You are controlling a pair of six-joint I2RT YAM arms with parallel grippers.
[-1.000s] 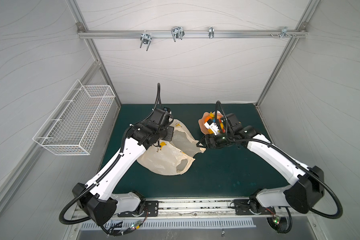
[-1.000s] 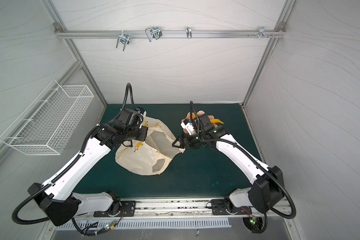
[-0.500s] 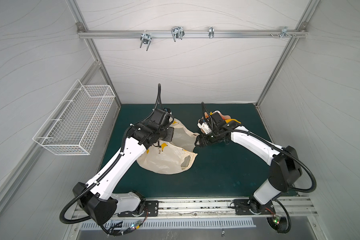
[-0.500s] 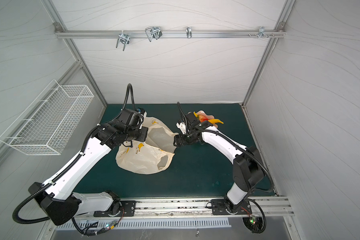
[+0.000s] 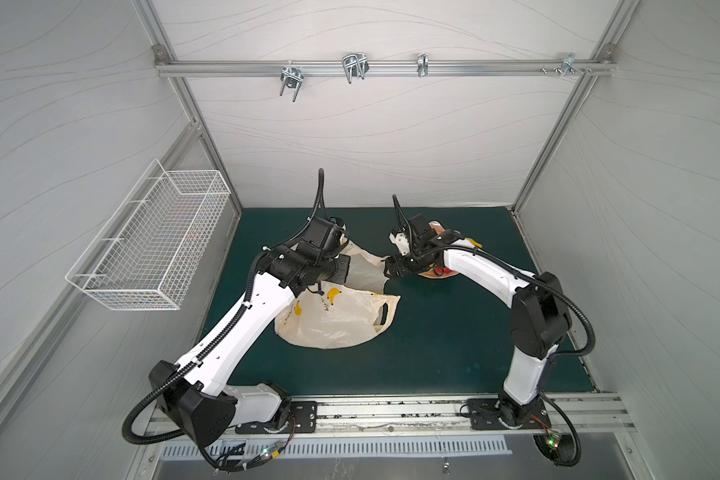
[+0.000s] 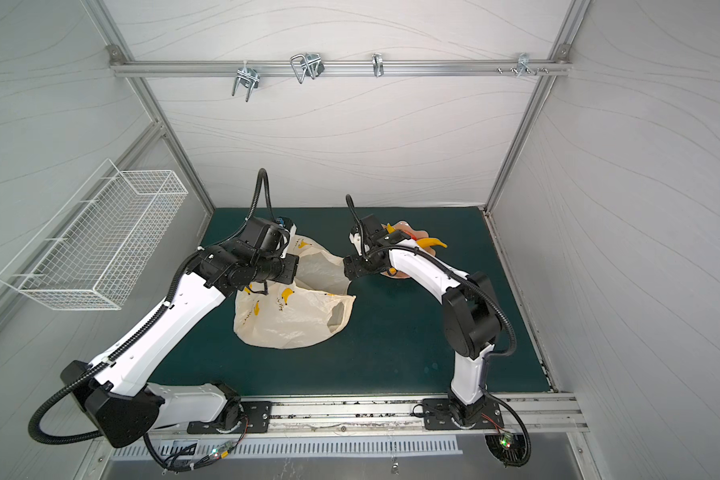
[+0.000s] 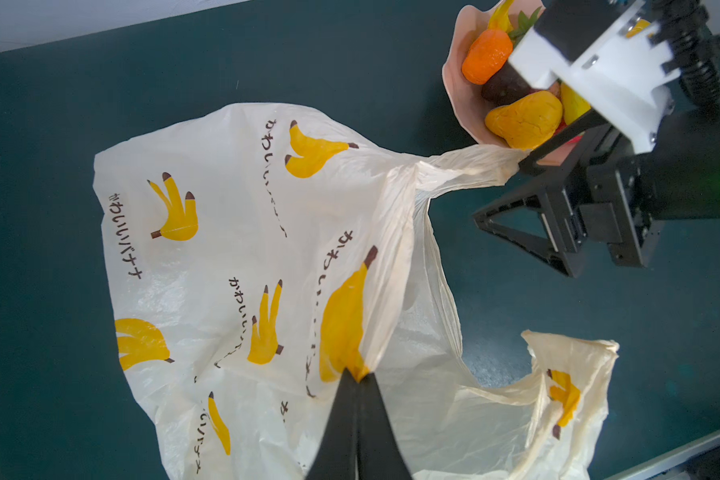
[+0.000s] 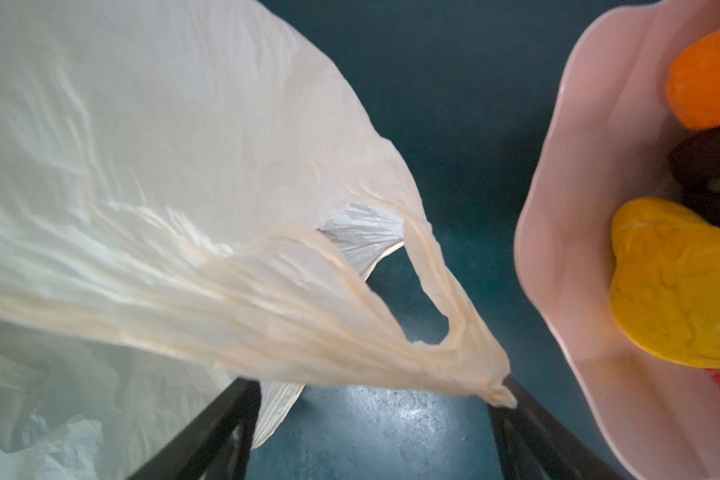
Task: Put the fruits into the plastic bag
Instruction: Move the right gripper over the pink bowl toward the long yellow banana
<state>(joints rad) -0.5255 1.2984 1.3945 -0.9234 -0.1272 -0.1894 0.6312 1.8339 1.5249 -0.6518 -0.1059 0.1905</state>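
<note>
bag point(image 7: 233, 249) thin, soft, slippery: left hand point(image 7: 358, 376) pinches its fold; right hand point(image 8: 381, 384) open; take handle point(image 8: 474, 365) at 1 o'clock.

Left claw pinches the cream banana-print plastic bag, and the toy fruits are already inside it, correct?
Not quite. The left claw does pinch the cream banana-print plastic bag, but the toy fruits lie in the pale pink scalloped dish, as the left wrist view shows.

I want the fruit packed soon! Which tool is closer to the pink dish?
Right. The right tool stands open just beside the rim of the pink dish. The left tool is farther off, shut on a fold of the plastic bag.
</note>
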